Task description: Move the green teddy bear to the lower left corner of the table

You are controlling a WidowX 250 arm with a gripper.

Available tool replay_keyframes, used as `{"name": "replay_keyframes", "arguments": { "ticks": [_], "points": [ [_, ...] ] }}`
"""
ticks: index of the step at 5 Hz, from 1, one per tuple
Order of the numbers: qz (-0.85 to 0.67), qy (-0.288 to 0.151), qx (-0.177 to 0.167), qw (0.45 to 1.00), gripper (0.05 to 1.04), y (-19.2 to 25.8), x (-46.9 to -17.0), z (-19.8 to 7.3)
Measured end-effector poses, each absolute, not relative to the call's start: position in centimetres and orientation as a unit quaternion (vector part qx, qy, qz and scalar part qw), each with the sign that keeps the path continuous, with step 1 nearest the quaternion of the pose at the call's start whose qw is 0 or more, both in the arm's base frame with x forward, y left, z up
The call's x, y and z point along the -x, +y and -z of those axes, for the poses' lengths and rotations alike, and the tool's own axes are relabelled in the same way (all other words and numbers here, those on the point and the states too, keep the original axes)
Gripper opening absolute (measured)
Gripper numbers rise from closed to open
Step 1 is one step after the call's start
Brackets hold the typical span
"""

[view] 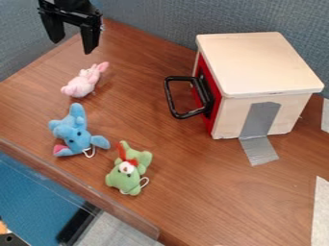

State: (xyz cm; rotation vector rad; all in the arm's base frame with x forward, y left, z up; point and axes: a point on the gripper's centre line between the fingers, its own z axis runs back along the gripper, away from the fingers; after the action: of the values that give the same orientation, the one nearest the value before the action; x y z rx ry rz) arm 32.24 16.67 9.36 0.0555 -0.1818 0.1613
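My gripper (72,42) hangs at the upper left of the camera view, above the table's far left part, open with nothing between its fingers. The green teddy bear (120,178) lies on the wooden table (193,202), below and left of the view's middle, close to the near left edge. It has a red ribbon, a white and red snout and a white string loop. A wide stretch of table lies between the gripper and the bear.
A blue elephant toy (76,136) lies just left of the bear, and a pink toy (83,84) lies below the gripper. A wooden box (257,62) with a black handle (171,98) stands at the upper right, taped down. A clear rail (122,211) runs along the near left edge.
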Motion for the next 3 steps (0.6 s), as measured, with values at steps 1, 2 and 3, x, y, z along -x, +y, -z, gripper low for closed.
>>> {"name": "replay_keyframes", "arguments": {
  "ticks": [1,2,3],
  "points": [
    [-0.085,-0.073,-0.019,0.994,1.006,16.4,-31.8,-8.1],
    [-0.062,-0.046,0.002,0.997,1.006,11.7,-29.7,-6.5],
    [-0.018,-0.035,0.002,0.999,1.006,6.3,-27.9,-5.8]
  ]
}}
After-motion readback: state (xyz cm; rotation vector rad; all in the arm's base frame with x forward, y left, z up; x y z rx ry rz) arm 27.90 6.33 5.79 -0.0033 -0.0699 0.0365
